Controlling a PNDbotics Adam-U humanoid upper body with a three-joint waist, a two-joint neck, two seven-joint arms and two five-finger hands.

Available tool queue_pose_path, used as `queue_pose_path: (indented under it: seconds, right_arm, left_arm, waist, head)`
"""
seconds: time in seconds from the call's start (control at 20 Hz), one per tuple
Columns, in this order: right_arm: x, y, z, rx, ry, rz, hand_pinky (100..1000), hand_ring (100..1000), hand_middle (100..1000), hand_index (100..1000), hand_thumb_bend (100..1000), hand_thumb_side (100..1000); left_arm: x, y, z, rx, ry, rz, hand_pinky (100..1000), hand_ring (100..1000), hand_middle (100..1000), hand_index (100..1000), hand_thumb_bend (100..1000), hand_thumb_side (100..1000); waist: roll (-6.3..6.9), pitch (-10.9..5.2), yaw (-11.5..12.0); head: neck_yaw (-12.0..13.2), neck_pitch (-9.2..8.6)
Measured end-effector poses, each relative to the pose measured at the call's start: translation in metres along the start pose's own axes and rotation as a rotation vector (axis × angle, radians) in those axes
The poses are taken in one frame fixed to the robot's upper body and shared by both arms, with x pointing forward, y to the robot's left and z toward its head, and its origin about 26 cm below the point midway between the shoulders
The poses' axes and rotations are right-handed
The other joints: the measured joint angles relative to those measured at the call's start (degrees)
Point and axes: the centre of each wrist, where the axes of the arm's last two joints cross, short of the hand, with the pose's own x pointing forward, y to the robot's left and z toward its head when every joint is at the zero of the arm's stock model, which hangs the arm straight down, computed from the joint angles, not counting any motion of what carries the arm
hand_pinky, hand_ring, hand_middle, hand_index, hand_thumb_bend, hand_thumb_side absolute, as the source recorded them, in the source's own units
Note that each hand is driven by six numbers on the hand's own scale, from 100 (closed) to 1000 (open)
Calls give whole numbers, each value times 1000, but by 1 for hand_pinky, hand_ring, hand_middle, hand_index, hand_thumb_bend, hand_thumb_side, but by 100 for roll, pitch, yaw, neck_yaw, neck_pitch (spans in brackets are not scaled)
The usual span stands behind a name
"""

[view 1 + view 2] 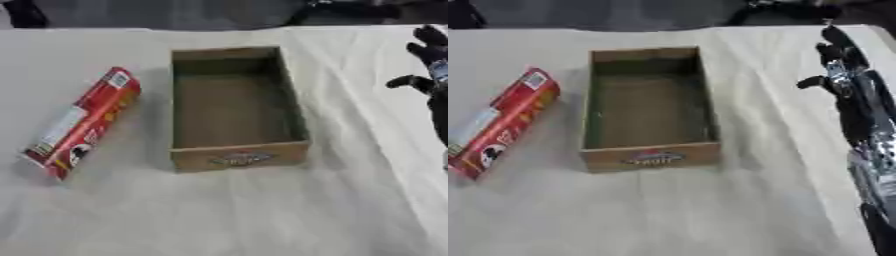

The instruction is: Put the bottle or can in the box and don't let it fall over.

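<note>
A long red can (82,121) with white and yellow print lies on its side on the white cloth, left of the box. The open cardboard box (238,154) stands in the middle with nothing in it. My right hand (843,82) hangs at the right edge, well to the right of the box, with its fingers straight and its thumb sticking out to the left; it holds nothing. The left hand shows in neither view.
A white cloth (227,215) covers the table, with folds running down its right side. Dark shapes line the far edge beyond the table (350,10).
</note>
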Motion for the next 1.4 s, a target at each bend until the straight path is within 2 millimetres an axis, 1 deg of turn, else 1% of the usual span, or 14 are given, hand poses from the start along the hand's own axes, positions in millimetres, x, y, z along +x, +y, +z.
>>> queue_pose_path:
  seconds: [0.05,0.25,0.45,0.65,0.85,1.0,1.1,1.15,1.2,1.25,1.35,1.4]
  right_arm:
    - [-1,0,0,0,4,-2,584,1000,1000,1000,100,868]
    - [-3,0,0,2,12,-6,583,1000,1000,1000,100,873]
    - [-3,2,-2,6,13,-12,581,1000,1000,1000,100,874]
    - [-4,2,-1,7,20,-15,580,1000,1000,1000,100,875]
    - [-6,2,-1,9,26,-16,579,1000,1000,1000,100,871]
    - [-7,3,-1,12,29,-19,577,1000,1000,1000,100,868]
    - [-7,3,-1,13,31,-19,574,1000,1000,999,100,875]
    - [-8,3,0,15,34,-18,574,1000,1000,998,100,874]
    - [-8,2,0,15,38,-17,574,1000,1000,998,100,874]
    - [-9,2,1,16,42,-16,574,1000,1000,998,100,876]
    - [-10,2,2,16,46,-16,574,1000,1000,998,100,880]
    - [-10,2,2,19,47,-16,575,1000,1000,999,100,881]
  left_arm:
    - [0,0,0,2,3,-17,748,962,1000,805,395,760]
    - [0,0,0,9,7,-63,745,957,1000,801,376,715]
    - [2,-1,-1,0,-2,-82,738,953,1000,813,373,711]
    - [6,-3,-2,-32,-25,-118,733,945,1000,817,366,680]
    - [17,-6,-4,-107,-64,-159,737,941,1000,823,370,649]
    - [27,-9,-8,-173,-92,-194,732,935,1000,822,369,645]
    - [33,-12,-11,-213,-109,-210,736,933,1000,824,375,654]
    - [37,-14,-12,-239,-118,-218,735,931,1000,826,380,658]
    - [41,-16,-13,-266,-127,-226,735,931,1000,828,419,650]
    - [44,-18,-14,-294,-137,-234,734,930,1000,831,376,666]
    - [51,-22,-16,-347,-154,-248,711,918,1000,846,365,679]
    - [53,-23,-16,-370,-160,-254,705,915,1000,840,365,684]
  waist:
    - [0,-3,0]
    - [0,-5,2]
    - [-12,-7,14]
    - [-46,-12,29]
    - [-75,-33,28]
    - [-76,-93,29]
    - [-76,-97,43]
    - [-76,-97,53]
    - [-76,-97,70]
    - [-76,-97,90]
    - [-76,-97,85]
    - [-76,-97,77]
  head:
    - [0,0]
    - [0,26]
    - [48,172]
    - [138,303]
    - [189,385]
    - [353,497]
    - [454,526]
    - [482,546]
    - [500,552]
    - [501,553]
    - [487,553]
    - [465,547]
